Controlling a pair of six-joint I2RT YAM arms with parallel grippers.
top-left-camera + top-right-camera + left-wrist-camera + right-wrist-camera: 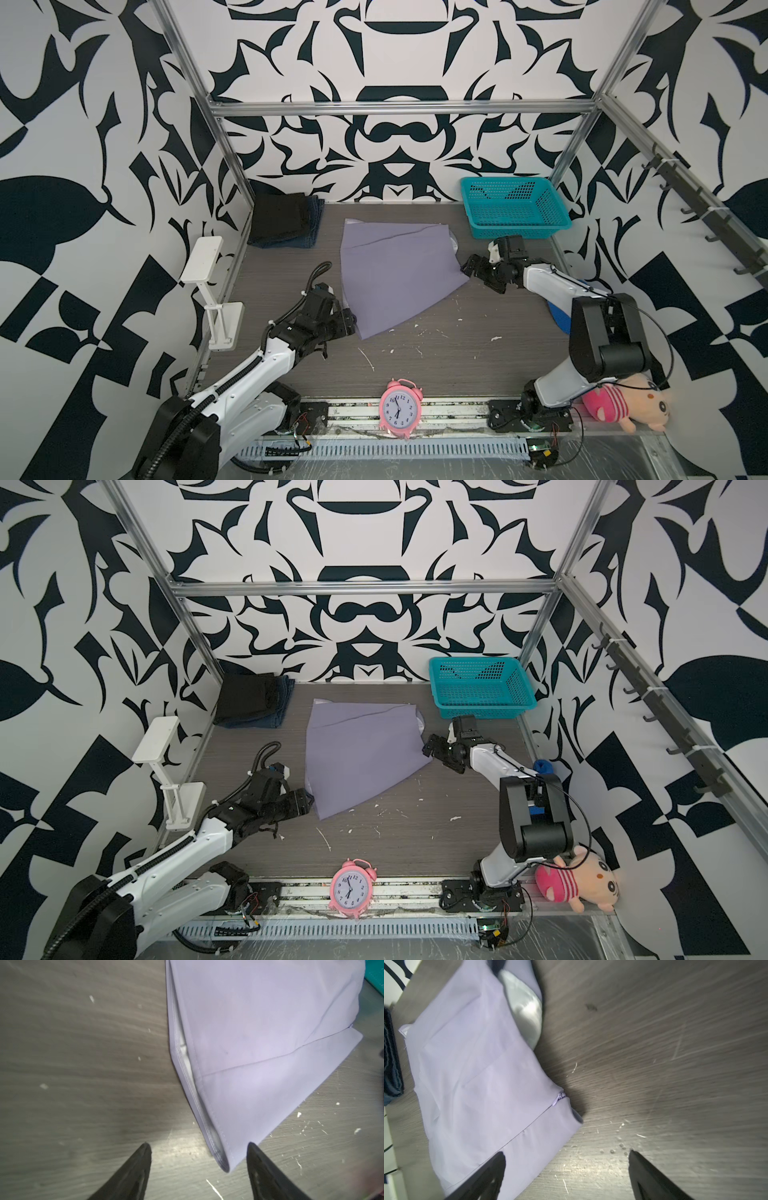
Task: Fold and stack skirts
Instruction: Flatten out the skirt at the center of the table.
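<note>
The lavender skirt [395,274] [361,750] lies flat and folded in the middle of the table. At the back left, the black skirt [278,216] [245,696] rests folded on the folded denim skirt [309,235] [276,717]. My left gripper [353,324] [309,804] [199,1145] is open at the lavender skirt's [259,1043] near left corner, and that hem corner lies between the fingers. My right gripper [467,266] [428,746] [567,1152] is open at the lavender skirt's [477,1074] right edge, with one finger [496,1169] over the cloth.
A teal basket [515,208] stands at the back right. A pink alarm clock [401,409] sits on the front rail, and a pink striped plush toy [623,401] lies at the front right. A white stand [203,266] rises at the left edge. A bright blue object [559,316] lies behind the right arm.
</note>
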